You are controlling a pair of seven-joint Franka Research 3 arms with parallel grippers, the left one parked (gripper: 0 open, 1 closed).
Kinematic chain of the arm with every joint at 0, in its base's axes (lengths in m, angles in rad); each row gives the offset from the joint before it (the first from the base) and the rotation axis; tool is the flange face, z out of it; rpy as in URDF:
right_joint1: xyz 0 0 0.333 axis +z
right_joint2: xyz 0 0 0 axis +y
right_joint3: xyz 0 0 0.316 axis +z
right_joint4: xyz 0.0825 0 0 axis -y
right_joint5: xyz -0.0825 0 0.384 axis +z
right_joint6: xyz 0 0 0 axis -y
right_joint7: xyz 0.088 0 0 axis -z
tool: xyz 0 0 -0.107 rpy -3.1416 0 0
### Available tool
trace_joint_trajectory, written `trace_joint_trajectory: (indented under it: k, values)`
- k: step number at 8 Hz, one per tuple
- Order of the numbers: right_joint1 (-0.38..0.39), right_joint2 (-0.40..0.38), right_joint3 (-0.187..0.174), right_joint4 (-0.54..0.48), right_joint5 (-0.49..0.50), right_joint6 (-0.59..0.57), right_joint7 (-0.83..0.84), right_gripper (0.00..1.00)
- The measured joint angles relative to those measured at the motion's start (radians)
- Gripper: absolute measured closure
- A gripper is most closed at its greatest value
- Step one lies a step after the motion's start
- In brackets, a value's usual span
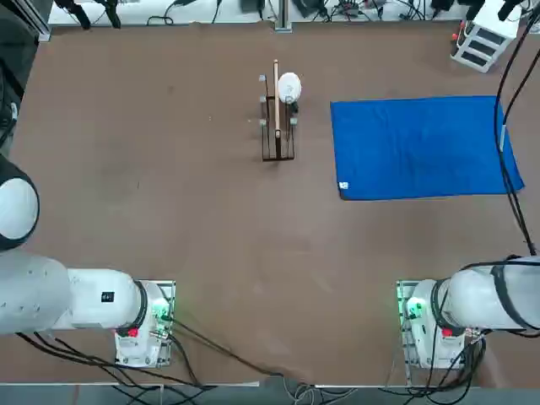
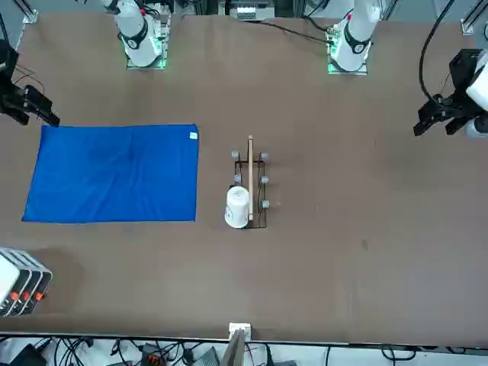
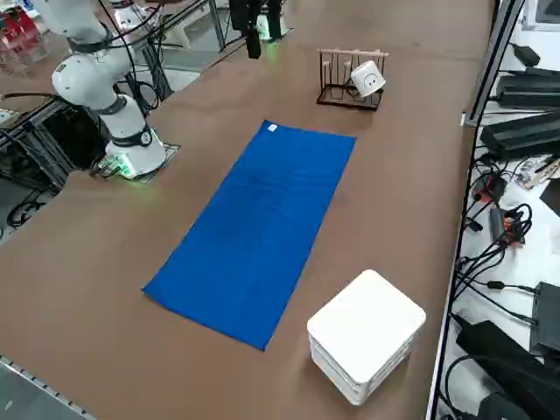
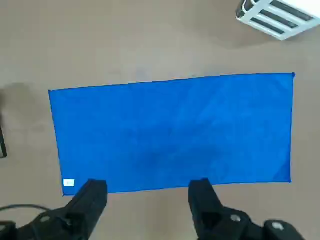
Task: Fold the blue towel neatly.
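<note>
Evidently the brown table (image 1: 211,245) offers plenty of surface around the work. The right arm (image 1: 502,295), mounted at the robot's near edge of it, is the nearer of the two to the cloth and the natural one to use.

The blue towel (image 1: 422,148) lies flat, spread out as a rectangle on the right half of the table, ahead of that arm's base. Its long axis runs from the robot's left to its right, so the short ends face sideways and one long edge faces the bases. No fold shows in it; the task looks to be at its very start.

The white slatted box (image 3: 367,328) sits past the towel's far right corner, apart from it. The dark wire rack (image 3: 350,83) stands off the towel's left end, also apart.

The right gripper (image 4: 147,183) is raised over the robot's right side, its fingers wide apart with nothing between them. The towel lies below and out ahead of it, the near long edge being the closest part. The next move probably calls for lowering onto an edge or corner; pinching too shallow could let the cloth slip.

A white mug (image 3: 367,79) leans in the rack. Smallest, a white tag (image 4: 69,182) marks the towel's near left corner.
</note>
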Motion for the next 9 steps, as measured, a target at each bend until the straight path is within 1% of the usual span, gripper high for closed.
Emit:
trace_joint_trajectory:
  k: [4, 6, 7, 9]
  values:
    - [0.002, 0.000, 0.003, 0.004, -0.006, -0.001, 0.000, 0.01]
    - [-0.007, 0.006, -0.004, -0.005, -0.046, -0.018, 0.006, 0.01]
    - [-0.033, 0.019, -0.010, -0.030, -0.063, -0.026, 0.017, 0.01]
    - [-0.132, 0.080, -0.019, -0.077, -0.073, -0.013, 0.022, 0.01]
